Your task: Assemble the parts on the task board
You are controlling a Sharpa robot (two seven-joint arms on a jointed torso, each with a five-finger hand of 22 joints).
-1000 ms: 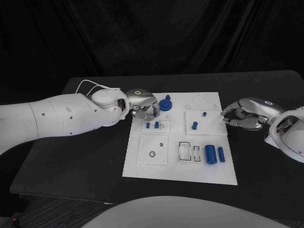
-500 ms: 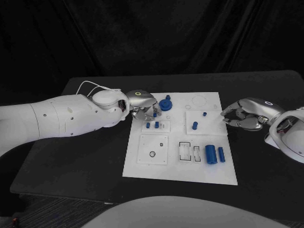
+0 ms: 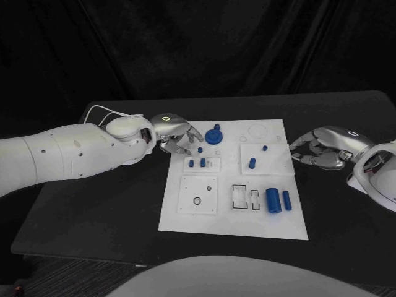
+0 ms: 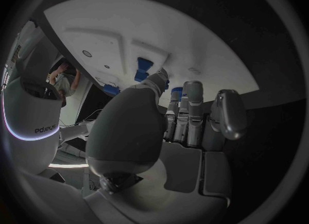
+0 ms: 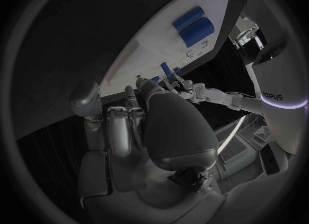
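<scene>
counter [image 3: 100, 216]: black, carries the task board at its middle with both arms reaching in from the sides.
task board [image 3: 238, 216]: white plate lying flat, far edge between the two hands; the parts sit on its far half and right side.
left hand [image 3: 176, 135]: at the board's far-left corner, fingers curled down beside the small blue pegs; it pinches nothing now.
right hand [image 3: 321, 148]: just off the board's right edge, fingers curled in, nothing visible in them.
step in hand: by my judgement, the left hand is working at the far-left parts; it has let go of a small peg and should draw back without brushing it.
round blue part [image 3: 215, 136]: stands just right of the left hand, closest thing in the way of the fingers.
large blue cylinder [image 3: 274, 199]: lies near the right side, a slimmer blue cylinder [image 3: 287, 199] beside it, both well apart from either hand.
two blue pegs [image 3: 196, 164]: close together near the left hand; easy to knock one while taking the other.
single blue peg [image 3: 252, 163]: right of them, with a smaller blue peg [image 3: 264, 148] farther off.
</scene>
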